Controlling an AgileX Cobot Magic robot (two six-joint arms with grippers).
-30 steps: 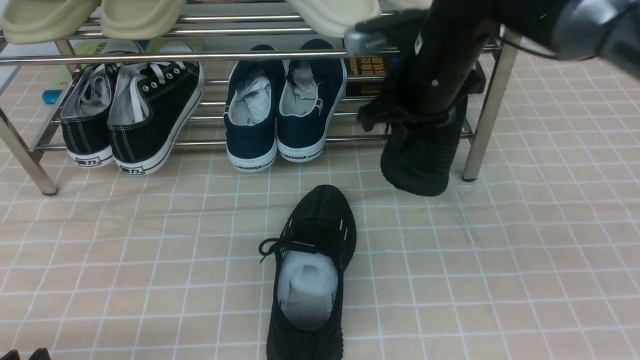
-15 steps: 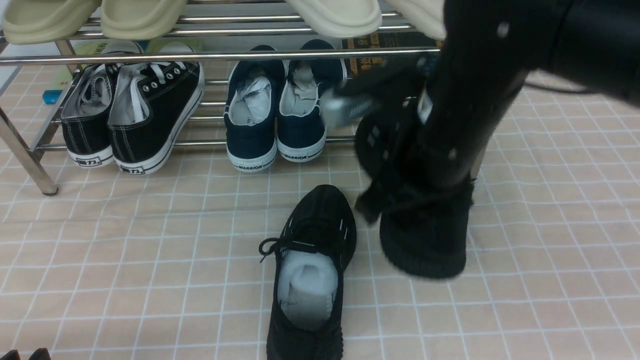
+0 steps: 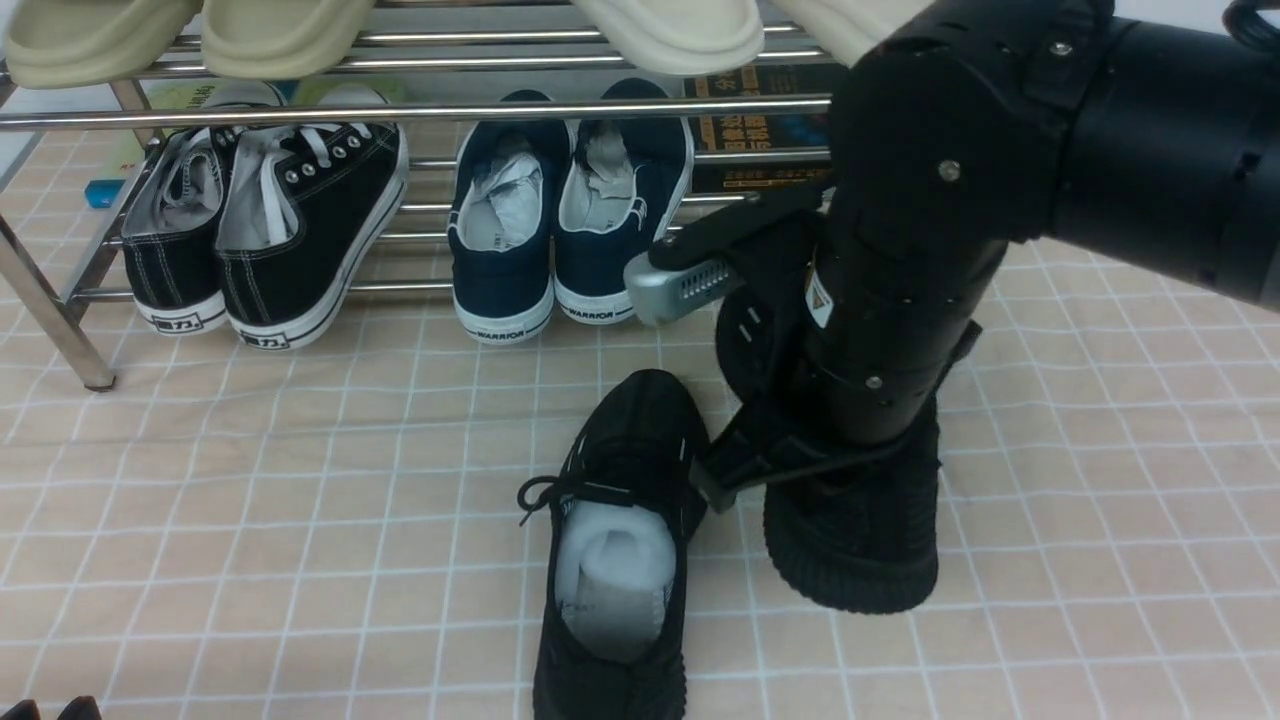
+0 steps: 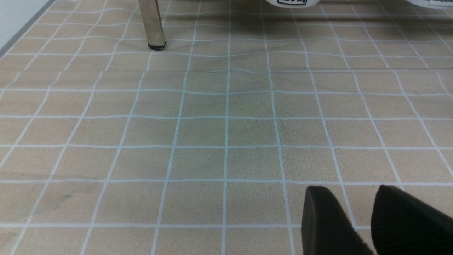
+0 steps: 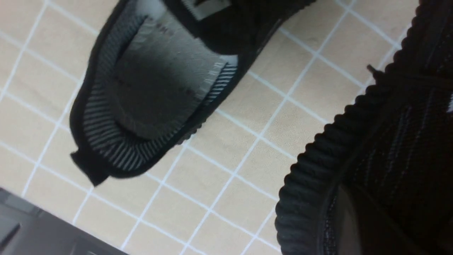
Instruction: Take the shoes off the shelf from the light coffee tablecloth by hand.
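Note:
One all-black knit shoe [image 3: 620, 540] lies on the light coffee tablecloth [image 3: 250, 500], its white paper stuffing showing; the right wrist view also shows this shoe [image 5: 152, 99]. My right gripper [image 3: 850, 450] is shut on the second black shoe [image 3: 855, 540], right of the first, heel low over the cloth; I cannot tell whether it touches. In the right wrist view the held shoe's ribbed sole [image 5: 318, 170] fills the corner. The chrome shelf [image 3: 400, 110] stands behind. My left gripper [image 4: 357, 202] hovers open over bare cloth, holding nothing.
On the shelf's lower tier sit black canvas sneakers with white soles [image 3: 265, 230] and navy WARRIOR slip-ons [image 3: 560, 220]. Beige slippers [image 3: 280, 30] rest on the upper tier. A dark box [image 3: 750, 140] stands behind the rods. A shelf leg [image 4: 152, 24] stands ahead of my left gripper.
My right arm has drawn the black shoe from in front of the shelf's right end toward the camera, to a spot beside the shoe on the cloth.

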